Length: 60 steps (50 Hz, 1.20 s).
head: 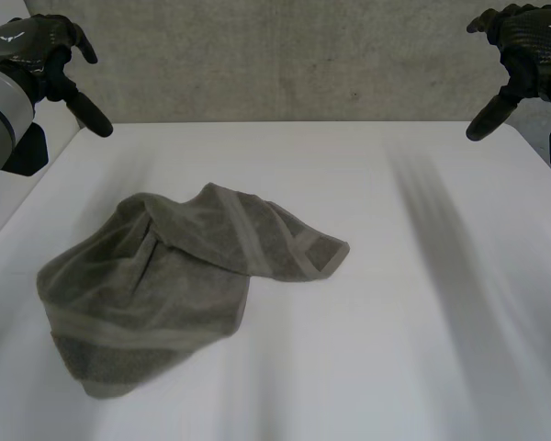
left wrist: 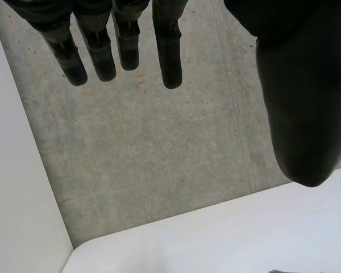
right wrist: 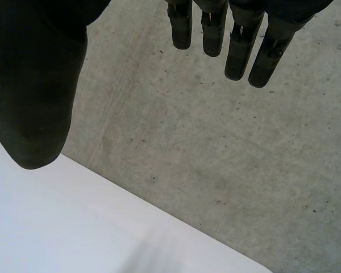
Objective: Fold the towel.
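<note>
A grey-green towel (head: 179, 280) lies crumpled on the white table (head: 395, 349), left of the middle, with one edge folded over itself toward the centre. My left hand (head: 37, 55) is raised at the far left corner of the table, well away from the towel, its fingers (left wrist: 122, 42) straight and its thumb (left wrist: 304, 91) spread wide, holding nothing. Over the far right corner hovers my right hand (head: 523, 46), likewise empty, with straight fingers (right wrist: 238, 40) and the thumb (right wrist: 37, 96) apart from them.
A grey concrete wall (head: 285, 64) runs behind the table's far edge. The table's rounded far corners (left wrist: 79, 253) (right wrist: 256, 264) lie below each hand. Bare white tabletop stretches right of the towel.
</note>
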Motion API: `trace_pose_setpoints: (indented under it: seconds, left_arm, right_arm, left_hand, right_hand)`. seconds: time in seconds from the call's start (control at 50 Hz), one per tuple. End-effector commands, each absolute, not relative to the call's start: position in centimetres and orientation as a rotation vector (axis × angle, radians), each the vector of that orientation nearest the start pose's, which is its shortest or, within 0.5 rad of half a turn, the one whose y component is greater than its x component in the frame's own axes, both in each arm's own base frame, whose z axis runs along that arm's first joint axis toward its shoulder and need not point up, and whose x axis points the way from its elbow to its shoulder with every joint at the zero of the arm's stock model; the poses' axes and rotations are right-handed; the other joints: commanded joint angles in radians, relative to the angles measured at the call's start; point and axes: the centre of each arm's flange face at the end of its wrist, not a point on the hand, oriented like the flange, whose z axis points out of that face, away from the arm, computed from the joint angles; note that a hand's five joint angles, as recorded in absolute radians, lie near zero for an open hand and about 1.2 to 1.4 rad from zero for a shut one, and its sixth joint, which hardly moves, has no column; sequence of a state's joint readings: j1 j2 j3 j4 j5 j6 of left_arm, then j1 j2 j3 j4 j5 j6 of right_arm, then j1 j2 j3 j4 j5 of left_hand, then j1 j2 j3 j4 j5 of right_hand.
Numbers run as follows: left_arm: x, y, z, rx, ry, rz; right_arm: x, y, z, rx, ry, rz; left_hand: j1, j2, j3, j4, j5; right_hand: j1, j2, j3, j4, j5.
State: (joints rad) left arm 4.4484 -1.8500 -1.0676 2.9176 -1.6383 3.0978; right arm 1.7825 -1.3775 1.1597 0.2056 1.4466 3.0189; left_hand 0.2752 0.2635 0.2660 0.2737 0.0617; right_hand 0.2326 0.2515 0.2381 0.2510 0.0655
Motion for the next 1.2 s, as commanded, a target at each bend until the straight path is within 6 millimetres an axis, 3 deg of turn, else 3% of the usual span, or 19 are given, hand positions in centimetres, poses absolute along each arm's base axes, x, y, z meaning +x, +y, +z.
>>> trace_pose_setpoints:
  seconds: [0.02,0.96,1.02,1.08,1.12,1.16,1.18,1.2]
  left_arm:
    - [-21.6,-32.2,34.8,0.182,2.343,-2.333]
    - [-21.9,-32.1,34.4,0.202,2.355,-2.321]
    - [-22.1,-31.9,34.0,0.231,2.378,-2.296]
    - [-22.2,-31.9,33.3,0.262,2.406,-2.271]
    - [-22.5,-31.7,31.4,0.382,2.464,-2.201]
    - [-22.4,-31.9,30.2,0.453,2.482,-2.157]
    - [-22.3,-32.3,28.9,0.514,2.488,-2.107]
    - [-22.3,-32.3,28.9,0.515,2.488,-2.106]
  right_arm:
    - [21.2,-31.0,35.2,-0.481,2.053,-2.122]
    - [21.3,-31.1,34.9,-0.485,2.062,-2.109]
    - [21.4,-30.9,34.0,-0.496,2.084,-2.074]
    - [22.8,-30.3,32.6,-0.566,2.083,-1.988]
    - [23.9,-29.9,31.4,-0.635,2.075,-1.921]
    - [26.4,-29.1,28.2,-0.795,2.069,-1.76]
    - [26.4,-29.1,28.2,-0.796,2.069,-1.759]
    - [27.7,-28.6,26.6,-0.877,2.053,-1.69]
  left_hand:
    - [-0.085,-0.073,-0.076,-0.084,-0.046]
    - [-0.085,-0.073,-0.076,-0.084,-0.046]
    - [-0.085,-0.073,-0.076,-0.084,-0.046]
    - [-0.085,-0.073,-0.076,-0.084,-0.046]
    - [-0.085,-0.073,-0.076,-0.084,-0.046]
    - [-0.085,-0.073,-0.076,-0.084,-0.046]
    - [-0.085,-0.073,-0.076,-0.084,-0.046]
    - [-0.085,-0.073,-0.076,-0.084,-0.046]
  right_hand:
    - [-0.058,-0.077,-0.064,-0.076,-0.066]
    - [-0.058,-0.077,-0.064,-0.076,-0.066]
    - [-0.058,-0.077,-0.064,-0.076,-0.066]
    - [-0.058,-0.077,-0.064,-0.076,-0.066]
    - [-0.058,-0.077,-0.064,-0.076,-0.066]
    - [-0.058,-0.077,-0.064,-0.076,-0.066]
    - [-0.058,-0.077,-0.064,-0.076,-0.066]
    - [-0.058,-0.077,-0.064,-0.076,-0.066]
